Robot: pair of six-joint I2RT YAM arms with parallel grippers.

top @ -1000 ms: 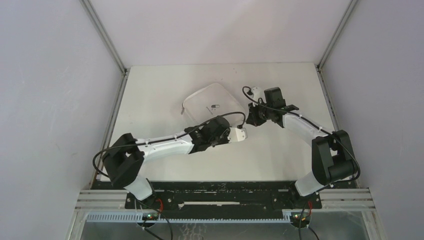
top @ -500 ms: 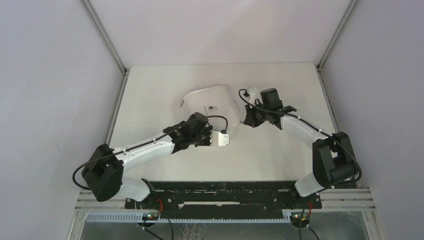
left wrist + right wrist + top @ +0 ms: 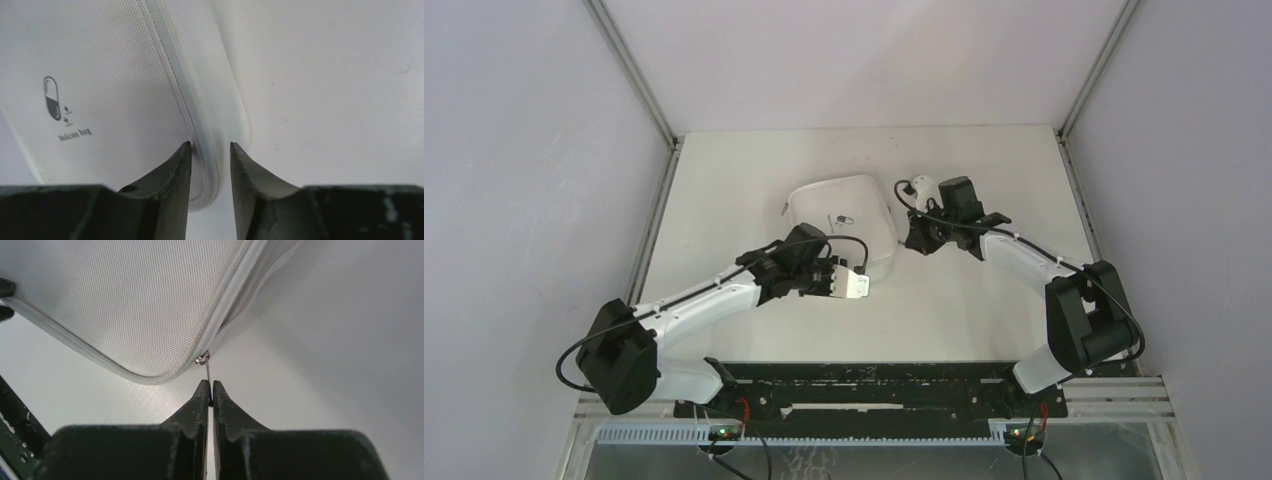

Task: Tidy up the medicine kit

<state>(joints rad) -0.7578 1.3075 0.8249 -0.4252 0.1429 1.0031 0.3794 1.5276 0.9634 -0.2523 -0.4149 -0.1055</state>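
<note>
The medicine kit [image 3: 839, 200] is a white rounded-square zip case, lying closed at the middle of the table with its pill logo [image 3: 846, 217] facing up. My left gripper [image 3: 861, 285] is at the kit's near left corner. In the left wrist view its fingers stand a little apart [image 3: 210, 145], and the kit's zip seam and corner [image 3: 200, 130] show between the tips. My right gripper [image 3: 909, 240] is at the kit's right side. In the right wrist view it [image 3: 210, 384] is shut on the thin metal zip pull [image 3: 207, 371] at the edge of the kit [image 3: 125, 300].
The white table [image 3: 984, 310] is boxed in by grey walls on the left, back and right. A black rail [image 3: 874, 385] carrying the arm bases runs along the near edge.
My left arm has swung left and back toward the near side. The kit has turned and shifted slightly left. My right gripper has moved left, still shut on the zip pull.
</note>
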